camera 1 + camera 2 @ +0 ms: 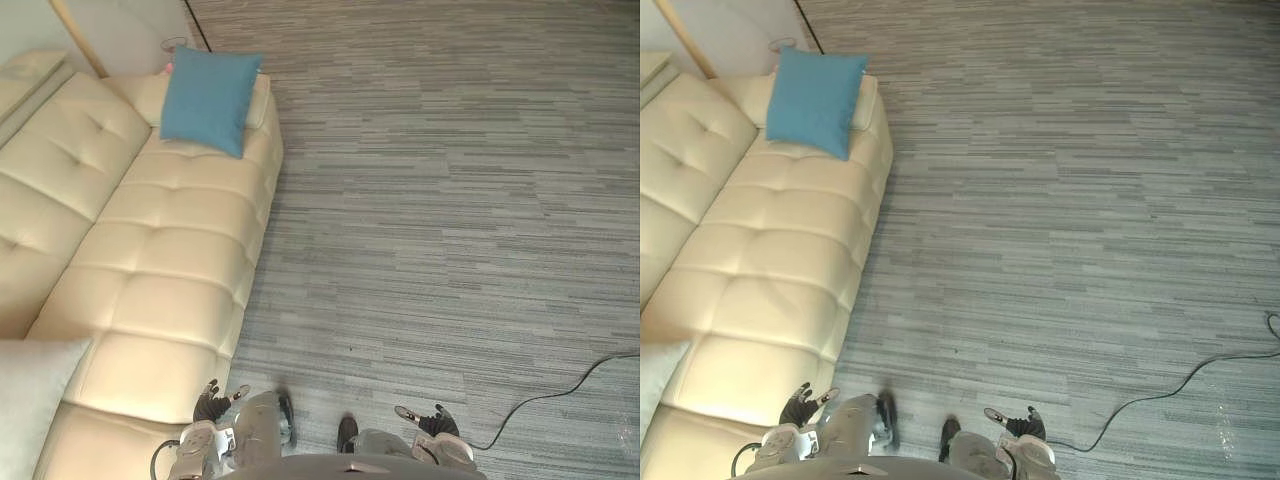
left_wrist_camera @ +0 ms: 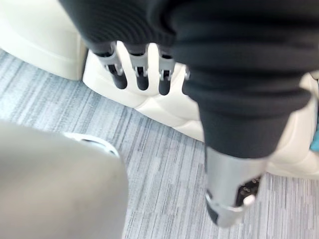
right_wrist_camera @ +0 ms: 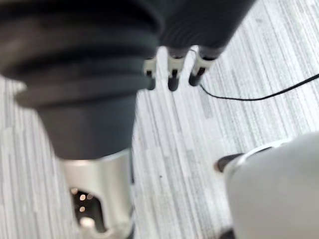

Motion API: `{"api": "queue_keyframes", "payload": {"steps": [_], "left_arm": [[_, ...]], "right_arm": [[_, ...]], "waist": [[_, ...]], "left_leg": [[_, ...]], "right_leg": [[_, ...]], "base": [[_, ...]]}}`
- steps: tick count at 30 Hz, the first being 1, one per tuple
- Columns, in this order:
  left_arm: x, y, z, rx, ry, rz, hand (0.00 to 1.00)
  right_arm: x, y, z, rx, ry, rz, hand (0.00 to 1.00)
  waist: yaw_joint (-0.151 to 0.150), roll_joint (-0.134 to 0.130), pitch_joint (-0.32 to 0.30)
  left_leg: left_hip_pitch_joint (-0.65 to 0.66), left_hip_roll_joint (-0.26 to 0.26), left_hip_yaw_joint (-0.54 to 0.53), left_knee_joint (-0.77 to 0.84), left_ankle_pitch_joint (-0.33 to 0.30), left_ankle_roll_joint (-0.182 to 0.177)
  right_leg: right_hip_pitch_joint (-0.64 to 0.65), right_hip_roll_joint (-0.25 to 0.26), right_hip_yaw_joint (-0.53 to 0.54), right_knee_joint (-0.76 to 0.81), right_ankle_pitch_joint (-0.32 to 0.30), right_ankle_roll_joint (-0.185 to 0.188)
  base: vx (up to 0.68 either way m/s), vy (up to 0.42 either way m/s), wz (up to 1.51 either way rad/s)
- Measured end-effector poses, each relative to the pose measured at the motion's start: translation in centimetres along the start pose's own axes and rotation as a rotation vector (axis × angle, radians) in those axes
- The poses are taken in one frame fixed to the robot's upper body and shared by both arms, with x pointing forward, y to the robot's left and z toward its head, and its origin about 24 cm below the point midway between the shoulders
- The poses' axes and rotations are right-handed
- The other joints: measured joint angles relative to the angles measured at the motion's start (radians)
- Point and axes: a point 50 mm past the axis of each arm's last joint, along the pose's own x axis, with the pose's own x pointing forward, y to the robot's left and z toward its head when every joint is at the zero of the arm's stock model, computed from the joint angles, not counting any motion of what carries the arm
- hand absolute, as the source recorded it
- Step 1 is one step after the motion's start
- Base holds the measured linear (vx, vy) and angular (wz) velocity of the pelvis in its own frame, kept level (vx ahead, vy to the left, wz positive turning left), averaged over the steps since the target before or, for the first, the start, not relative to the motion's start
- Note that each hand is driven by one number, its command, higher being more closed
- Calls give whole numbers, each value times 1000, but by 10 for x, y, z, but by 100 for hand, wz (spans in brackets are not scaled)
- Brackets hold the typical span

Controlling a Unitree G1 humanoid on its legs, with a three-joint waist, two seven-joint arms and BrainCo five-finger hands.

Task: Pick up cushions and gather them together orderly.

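A blue cushion [image 1: 210, 98] leans upright at the far end of the cream sofa [image 1: 170, 260], against its armrest. A pale grey-white cushion [image 1: 30, 405] lies at the sofa's near end, by the view's left edge. My left hand [image 1: 213, 402] hangs low beside the sofa's front edge, fingers [image 2: 142, 74] relaxed and holding nothing. My right hand [image 1: 432, 420] hangs over the carpet, its fingers [image 3: 172, 74] loose and empty too. Both hands are far from the blue cushion.
Grey striped carpet [image 1: 450, 200] spreads to the right of the sofa. A wall and a thin pale post [image 1: 80, 35] stand behind the sofa's far end.
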Motion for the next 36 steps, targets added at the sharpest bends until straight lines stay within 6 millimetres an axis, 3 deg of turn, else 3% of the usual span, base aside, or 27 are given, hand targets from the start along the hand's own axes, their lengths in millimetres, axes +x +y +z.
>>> {"api": "queue_keyframes", "payload": {"steps": [1, 2, 3, 4, 5, 6, 7, 8, 9, 10, 11, 12, 14, 17, 18, 19, 20, 21, 23, 24, 26, 28, 29, 32, 34, 35, 36], "left_arm": [[0, 1, 0, 0, -2, 2, 0], [1, 5, 1, -7, -2, 18, 0], [1, 10, 0, -12, 4, 34, 0], [1, 13, 0, -16, 7, 43, 0], [1, 19, 0, -27, 3, 61, 0], [1, 25, -2, -24, 14, 80, 0], [1, 27, -3, -21, 19, 84, 0], [1, 29, -5, -17, 30, 91, 0], [1, 31, -9, 1, 53, 97, 0], [1, 31, -10, 5, 59, 98, 0], [0, 28, -13, 14, 73, 92, 0], [-1, 27, -16, 19, 80, 86, 0], [-1, 23, -15, 23, 79, 75, 0], [0, 15, -15, 14, 88, 63, 0], [1, 12, -15, 7, 93, 64, 0], [1, 12, -16, 7, 104, 73, 0], [1, 11, -20, 5, 119, 72, 0], [2, -1, -19, -6, 128, 47, 0], [1, -4, -20, -43, 126, 57, 0], [0, -4, -22, -56, 130, 64, 0], [-2, -4, -25, -106, 133, 79, 0], [-1, -4, -19, -130, 107, 80, 0], [0, -3, -12, -131, 77, 82, 0], [1, 2, -3, -136, 37, 89, 0], [3, 2, 4, -120, 8, 83, 0], [2, 1, 3, -107, 8, 75, 0], [2, 1, 1, -101, 17, 68, 0]], "right_arm": [[0, 2, 1, 2, -2, 3, 0], [0, 6, 3, 9, -5, 10, 0], [0, 9, 3, 13, -7, 18, 0], [0, 10, 3, 14, -7, 20, 0], [-2, 10, -4, 18, 15, 18, 0], [-3, 8, -10, 32, 33, 11, 0], [-4, 7, -11, 42, 38, 8, 0], [-4, 6, -14, 50, 46, 3, 0], [-5, 7, -18, 48, 60, 7, 0], [-5, 8, -19, 46, 65, 9, 0], [-5, 4, -18, 39, 57, 4, 0], [-4, 5, -13, 38, 35, 8, 0], [-4, 7, -4, 44, -7, 19, 0], [-2, 6, 5, 45, -45, 21, 0], [-2, 5, 6, 42, -48, 17, 0], [-2, 3, 3, 38, -33, 12, 0], [-2, 1, 0, 39, -21, 7, 0], [1, -2, 8, 51, -36, -6, 0], [0, -16, 4, 115, -24, -69, 0], [0, -19, 2, 112, -20, -75, 0], [-2, -21, 1, 88, -30, -71, 0], [-1, -11, 2, 90, -27, -47, 0], [-2, -8, -2, 99, -14, -40, 0], [-4, -2, -5, 86, -6, -22, 0], [-5, 1, -7, 86, 3, -15, 0], [-4, -1, -7, 88, 4, -20, 0], [-4, -3, -8, 87, 7, -26, 0]], "waist": [[7, 1, -1], [22, -16, -9], [21, -25, -27], [18, -35, -29], [16, -75, -32], [13, -106, -49], [12, -110, -48], [8, -110, -46], [-4, -110, -40], [-15, -107, -34], [-30, -93, -26], [-38, -74, -26], [-51, -72, -23], [-74, -58, -14], [-87, -64, -11], [-95, -74, -7], [-100, -81, -11], [-90, -42, 8], [-103, -26, 24], [-103, -17, 20], [-96, 18, 11], [-66, 30, 20], [-51, 15, 30], [-41, -14, 31], [-36, -22, 32], [-37, -19, 30], [-32, -12, 25]], "left_leg": [[-7, -1, -10, -28, 29, 8], [-17, -10, -43, -36, 126, 37], [-26, -28, -53, -11, 160, 77], [-28, -35, -51, 10, 166, 89], [-23, -62, -26, 64, 124, 102], [-12, -93, 2, 126, 52, 119], [3, -98, 17, 158, 18, 126], [40, -106, 28, 199, -36, 135], [121, -120, 25, 221, -108, 147], [162, -127, 19, 226, -132, 151], [257, -126, 8, 214, -183, 155], [327, -120, -2, 176, -213, 150], [404, -100, -20, 131, -245, 139], [546, -29, -47, 32, -253, 130], [576, -12, -84, 14, -249, 123], [611, -13, -122, -1, -245, 116], [632, -1, -152, -5, -238, 106], [633, 21, -177, 6, -205, 101], [641, -4, -275, 88, -91, 74], [628, 1, -286, 152, -62, 57], [411, 57, -273, 625, 136, -41], [234, 157, -148, 947, 70, 13], [168, 179, -76, 1020, 16, 50], [50, 165, 30, 969, -64, 74], [-33, 137, 145, 666, -105, 75], [-36, 114, 199, 454, -75, 75], [-24, 92, 228, 277, 67, 135]], "right_leg": [[7, 7, 13, -9, -2, 5], [18, 9, 63, -12, -20, 25], [14, -2, 92, 5, -49, 39], [10, -12, 101, 30, -70, 48], [-1, -49, 125, 86, -120, 82], [-34, -90, 143, 228, -162, 153], [-52, -101, 151, 313, -166, 180], [-94, -110, 164, 492, -145, 254], [-163, -129, 161, 757, -44, 334], [-180, -146, 135, 840, -37, 309], [-220, -193, 43, 953, -52, 206], [-275, -219, -25, 965, -76, 155], [-349, -235, -99, 902, -102, 135], [-448, -207, -187, 546, -74, 127], [-459, -181, -165, 295, 30, 151], [-437, -172, -122, 132, 217, 162], [-411, -164, -104, 110, 344, 121], [-405, -150, -110, 166, 277, 119], [-398, -200, -111, 399, 120, 88], [-376, -199, -119, 422, 89, 86], [-226, -182, -169, 345, -19, 94], [-131, -148, -189, 293, -44, 86], [-47, -152, -200, 245, -50, 91], [93, -189, -240, 137, -58, 130], [204, -231, -299, 38, -60, 192], [244, -242, -325, 14, -68, 214], [274, -237, -333, -1, -84, 235]], "base": [[434, 157, -111], [582, 207, -95], [506, 178, -85], [465, 153, -49], [619, 167, -41], [751, 208, -37], [630, 159, -23], [604, 146, -15], [607, 124, -5], [711, 117, 9], [585, 61, 9], [688, 39, 7], [588, -22, 13], [668, -132, 37], [715, -230, 75], [731, -252, 78], [748, -286, 46], [708, -264, 51], [716, -252, 70], [777, -239, 75], [725, -160, 57], [481, -40, 18], [458, -25, 23], [410, 55, 46], [485, 181, 69], [513, 219, 60], [552, 217, 52]]}}
